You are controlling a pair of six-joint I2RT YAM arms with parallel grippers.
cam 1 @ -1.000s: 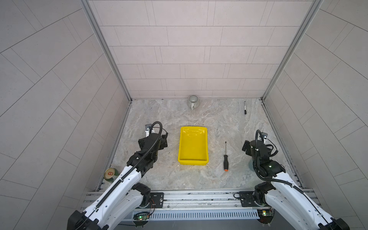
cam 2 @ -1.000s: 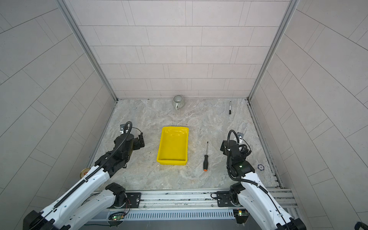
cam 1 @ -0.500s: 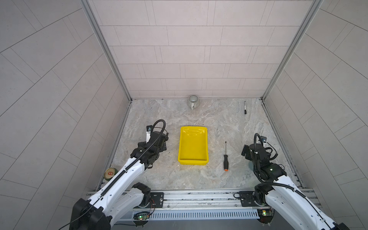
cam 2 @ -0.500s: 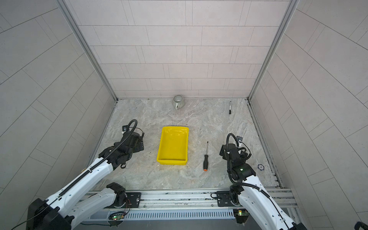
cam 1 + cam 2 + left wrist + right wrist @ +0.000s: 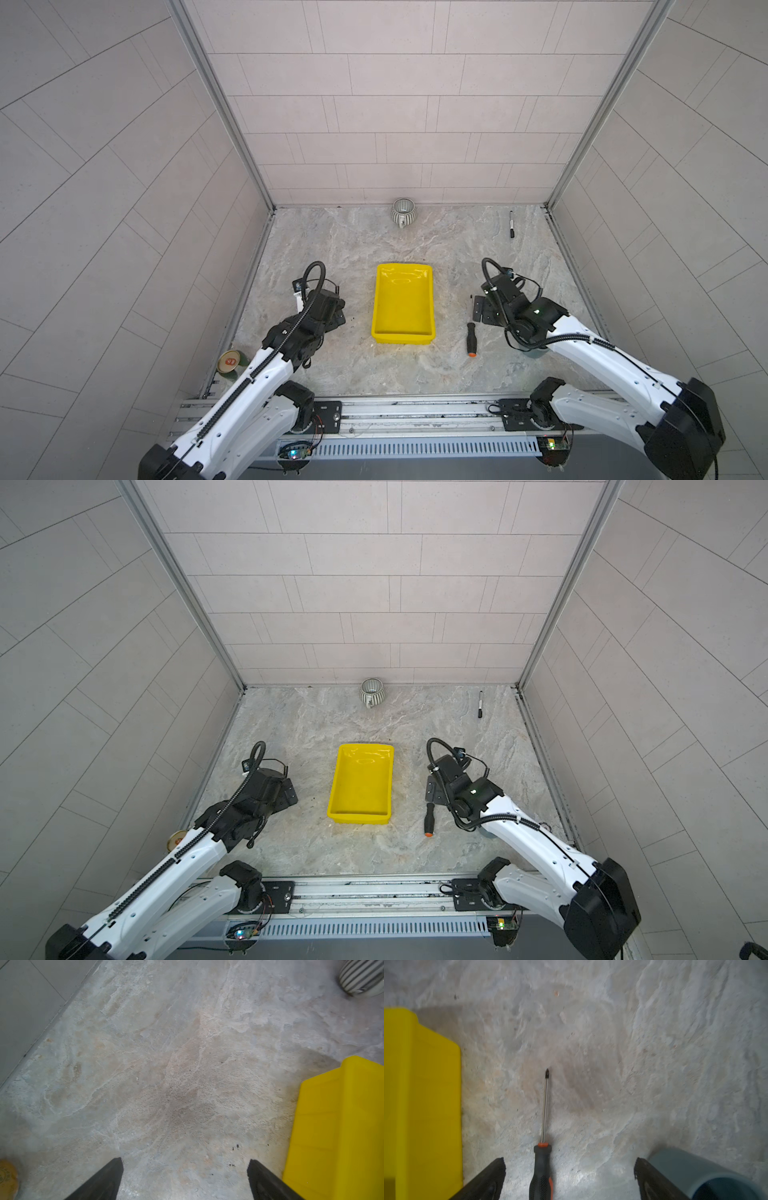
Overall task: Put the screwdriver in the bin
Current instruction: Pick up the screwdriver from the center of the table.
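— Marbled grey tabletop (image 5: pixel 332 249) is seen inside pale tiled walls, with the bin (image 5: pixel 403 305) set near the middle. Where is the screwdriver (image 5: pixel 472 338) found?

— It is seen lying flat on the table, just beside the bin on the right arm's side and apart from it, orange cap toward the robot's base. Nothing is seen inside the bin.

— How is the right gripper (image 5: pixel 569 1176) placed?

— It is held wide apart over the tool; in the right wrist view the black handle is seen between the two fingers (image 5: pixel 488 1178), untouched, nearer to one of them. Nothing is gripped. The left gripper (image 5: pixel 185 1176) is likewise spread over bare table beside the bin, with nothing held.

— Which step is judged to be in hand?

— The approach to the pick. A descent onto the handle would be called for next, with the jaws centred across it before they are closed, then a lift and a short carry sideways over the bin's rim.
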